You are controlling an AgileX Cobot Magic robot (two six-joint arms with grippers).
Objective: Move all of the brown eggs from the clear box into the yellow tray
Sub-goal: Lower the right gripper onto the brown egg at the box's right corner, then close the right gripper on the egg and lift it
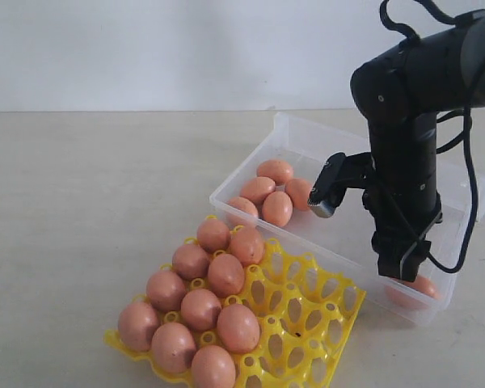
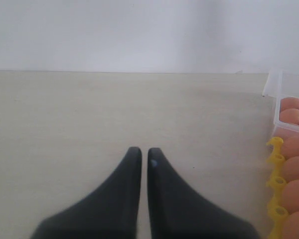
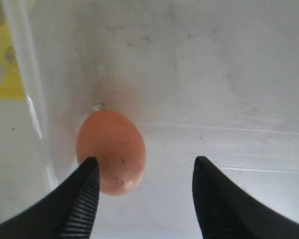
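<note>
The right gripper (image 3: 147, 164) hangs inside the clear box (image 1: 323, 137), at the end of the box away from its cluster of eggs, fingers spread wide and holding nothing; a single brown egg (image 3: 111, 152) lies on the box floor close to the box's side wall, just beside one finger (image 3: 84, 199) and not between the two; the cluster (image 1: 271, 192), five eggs as far as I can tell, sits bunched at the other end of the box; the yellow tray (image 1: 311, 311) lies on the table (image 1: 81, 202) just outside the box's long wall, ten eggs (image 1: 200, 309) filling the cups on its left side; the left gripper (image 2: 143, 152) hovers over bare table well apart from the box, fingers drawn almost together around nothing
</note>
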